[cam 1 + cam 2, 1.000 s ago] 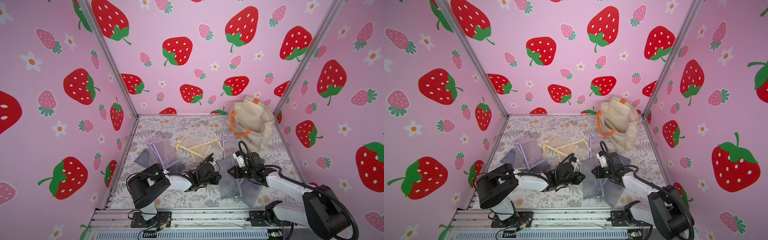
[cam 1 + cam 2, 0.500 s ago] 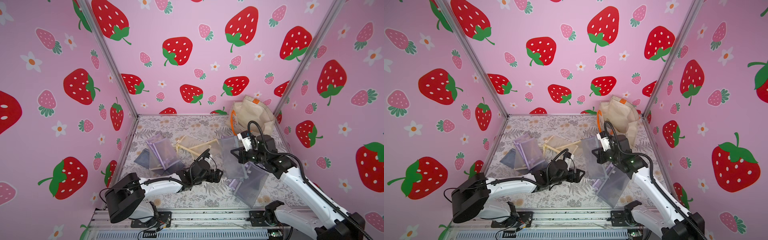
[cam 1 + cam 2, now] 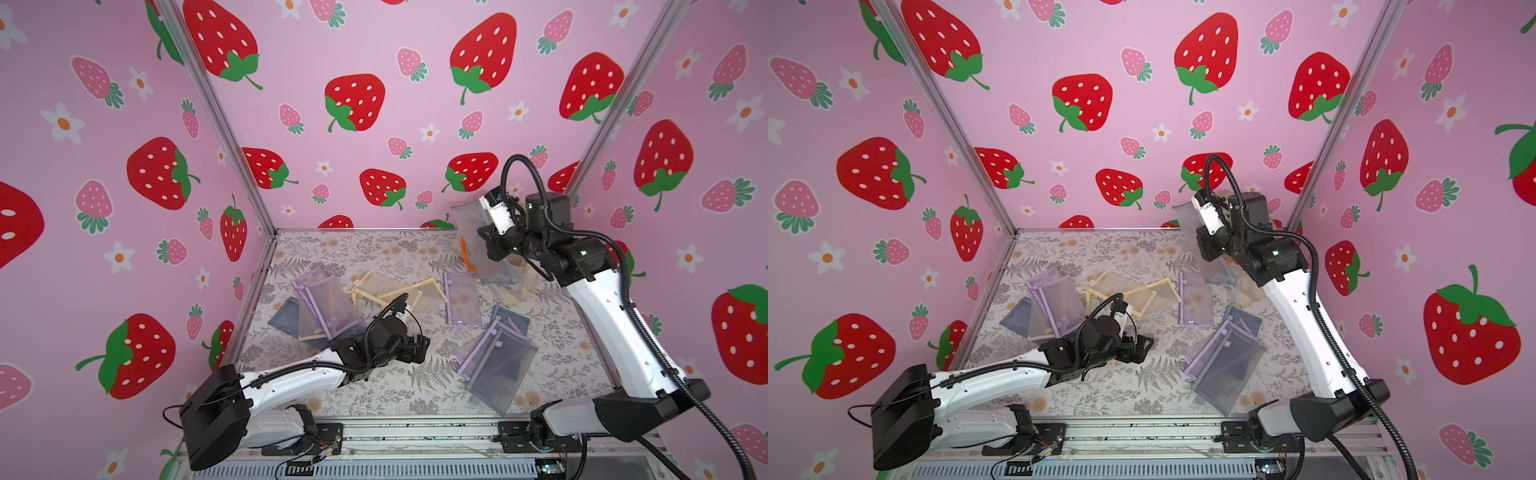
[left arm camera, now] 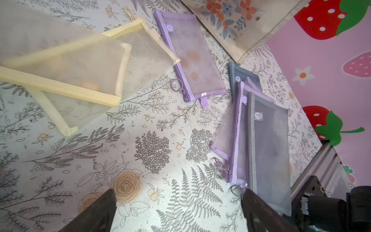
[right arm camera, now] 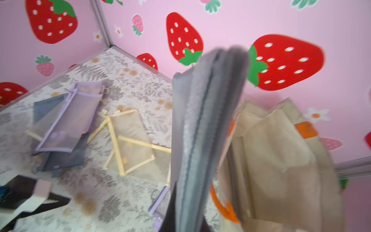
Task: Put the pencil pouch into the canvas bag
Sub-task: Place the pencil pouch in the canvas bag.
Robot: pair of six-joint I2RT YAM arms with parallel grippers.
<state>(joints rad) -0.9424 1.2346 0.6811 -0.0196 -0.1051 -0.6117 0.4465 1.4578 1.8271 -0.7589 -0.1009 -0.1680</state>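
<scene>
Your grey pencil pouch (image 5: pixel 208 120) hangs clamped in the right end effector (image 3: pixel 490 243), high and just beside the canvas bag (image 5: pixel 281 160), likely to clear its rim. Your left end effector (image 4: pixel 176 215) stands wide open and empty, low over the counter (image 4: pixel 130 124).

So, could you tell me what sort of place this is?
Probably a robot data-collection booth: two arms bolted to a metal rail, printed strawberry walls on aluminium posts, mesh pouches scattered on a floral table.

Our left arm (image 3: pixel 291 380) and right arm (image 3: pixel 615 328) wear white shells over black joints; ribbed black cables (image 3: pixel 503 174) trail along both, down to black bases (image 3: pixel 212 419).
</scene>
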